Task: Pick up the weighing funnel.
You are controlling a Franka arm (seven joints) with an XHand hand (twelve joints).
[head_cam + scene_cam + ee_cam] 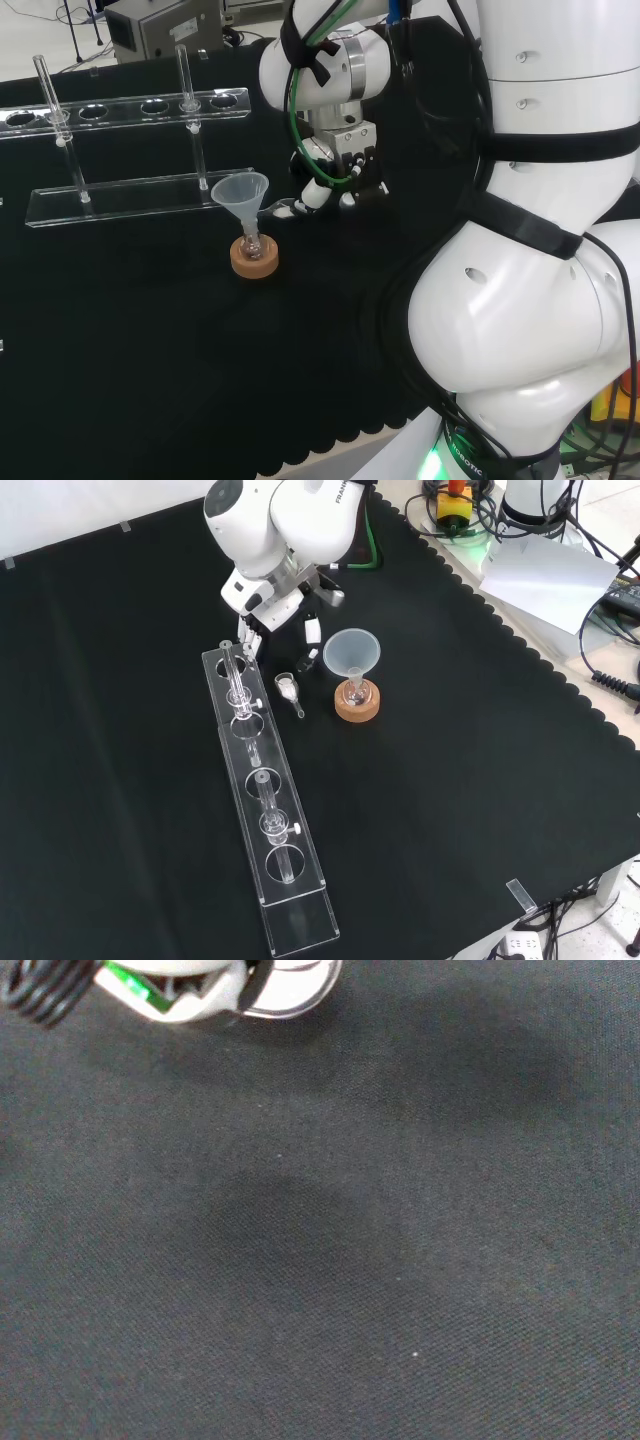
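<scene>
The weighing funnel (288, 691), a small clear scoop with a short stem, lies on the black cloth between the clear rack (262, 810) and the big funnel (351, 651). In the head view the weighing funnel (283, 208) lies just right of the big funnel's (240, 189) mouth. The hand (281, 604) hangs over the cloth just beyond it, fingers (310, 631) pointing down and spread, holding nothing. The hand (335, 165) is open, and its nearest fingertip stays a short way from the piece. A blurred white part of the hand (200, 990) shows in the wrist view over bare cloth.
The big funnel stands with its stem in a small flask on a cork ring (357, 705), close beside the weighing funnel. The long clear rack (130, 104) holds glass tubes. The cloth's scalloped edge (560, 695) runs along the right in the front view.
</scene>
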